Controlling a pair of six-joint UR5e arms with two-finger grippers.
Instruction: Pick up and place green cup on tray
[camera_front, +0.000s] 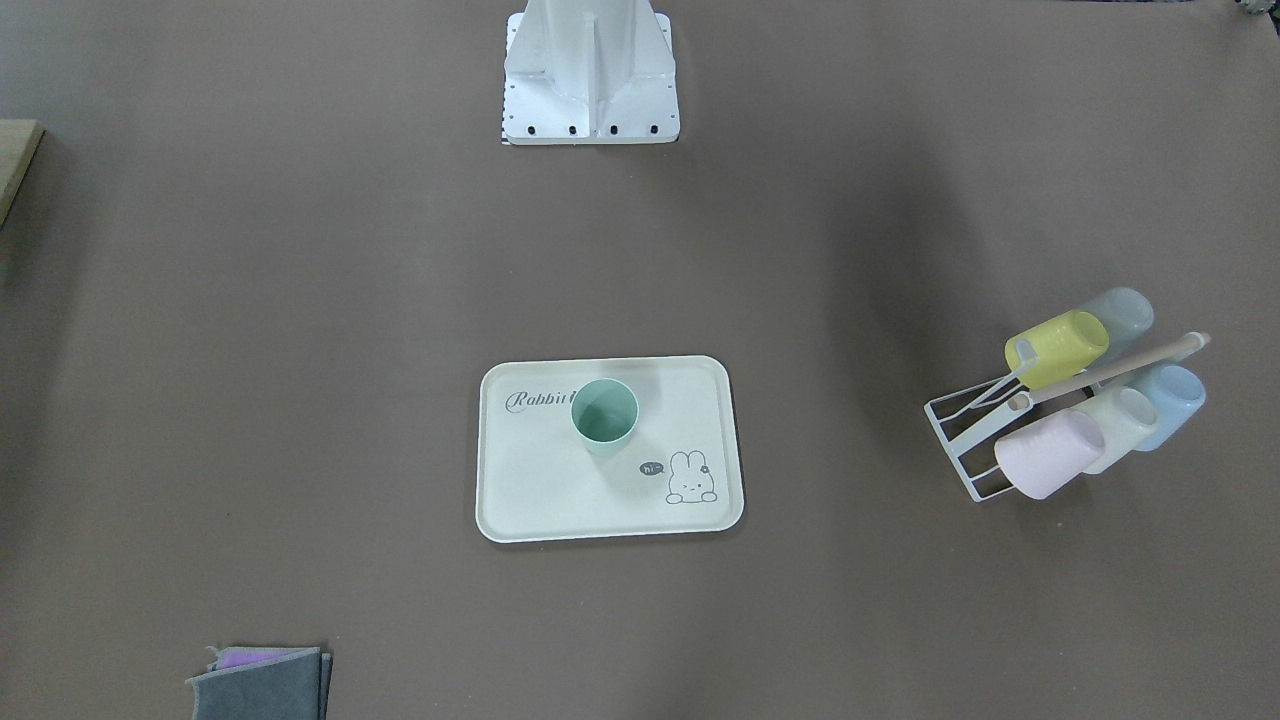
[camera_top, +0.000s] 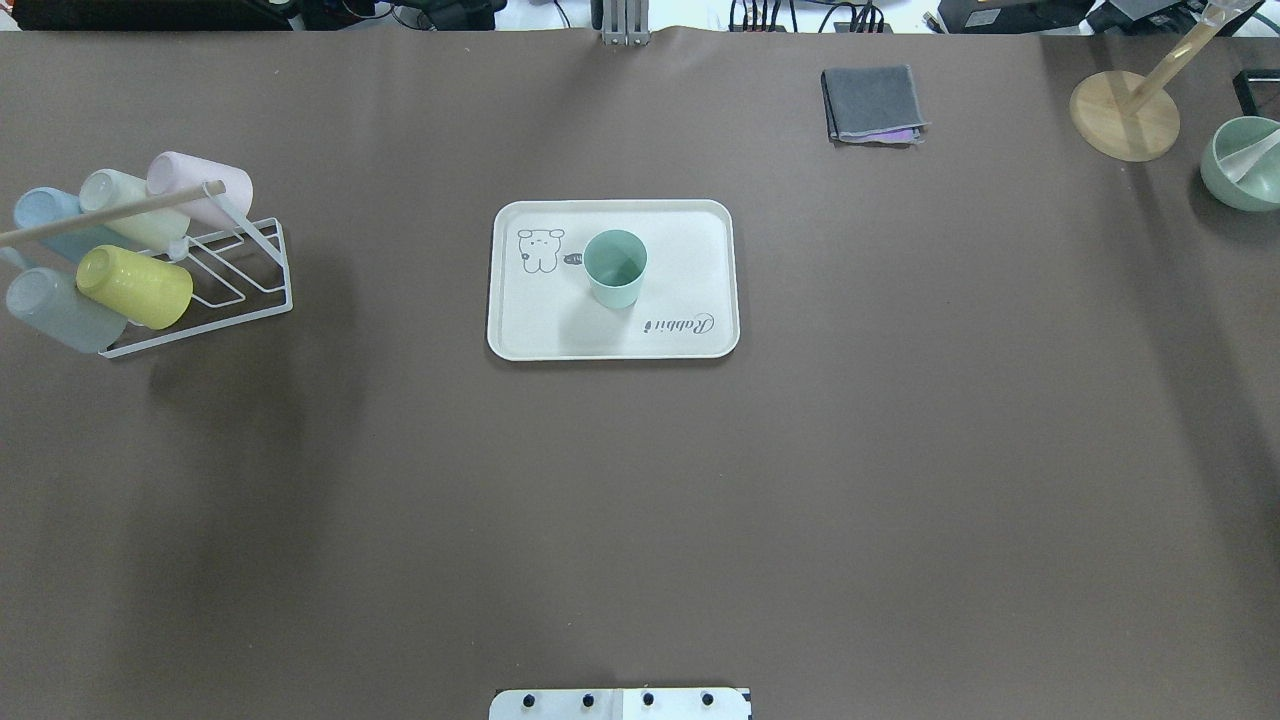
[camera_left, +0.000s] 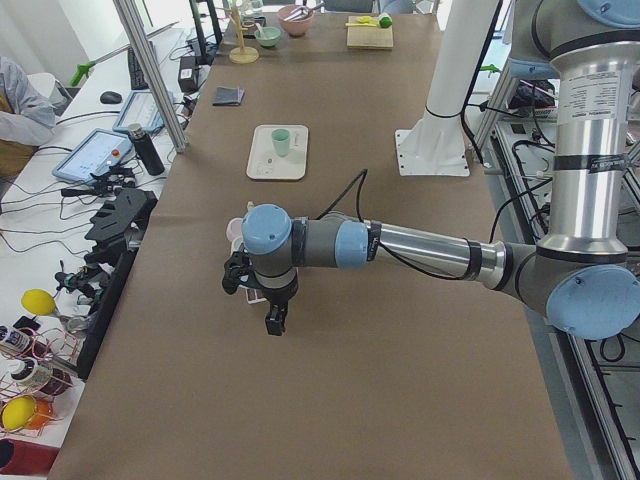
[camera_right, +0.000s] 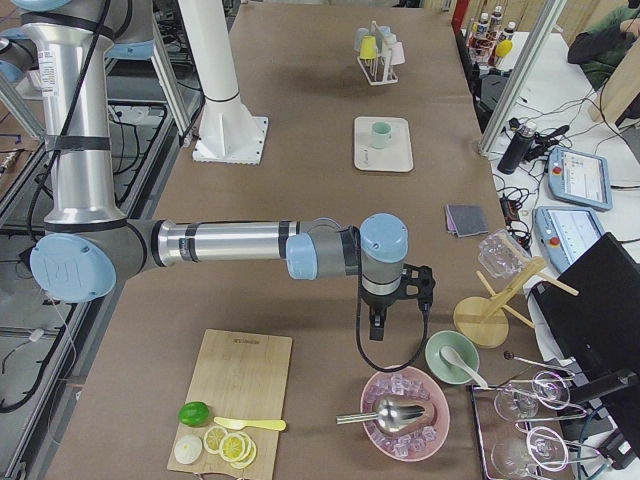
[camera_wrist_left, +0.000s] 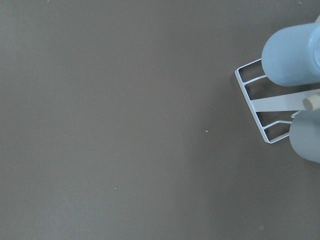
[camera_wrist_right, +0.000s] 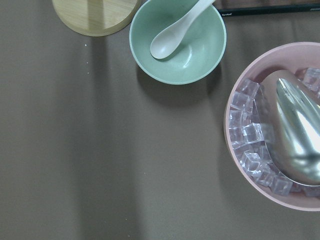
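Green cup stands upright on the tray, mid-frame, well apart from left gripper and right gripper. Either claw's opening cannot be told

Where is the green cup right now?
In the overhead view the green cup stands upright on the tray near mid-table, between the rabbit drawing and the Rabbit script. The cup rack stands well to its left.

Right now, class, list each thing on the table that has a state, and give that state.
green cup: upright, mouth up, standing on tray
tray: lying flat, carrying that cup
rack: loaded, five cups tilted on it
cloths: folded, stacked
green bowl: upright, spoon inside
pink bowl: holds ice and scoop
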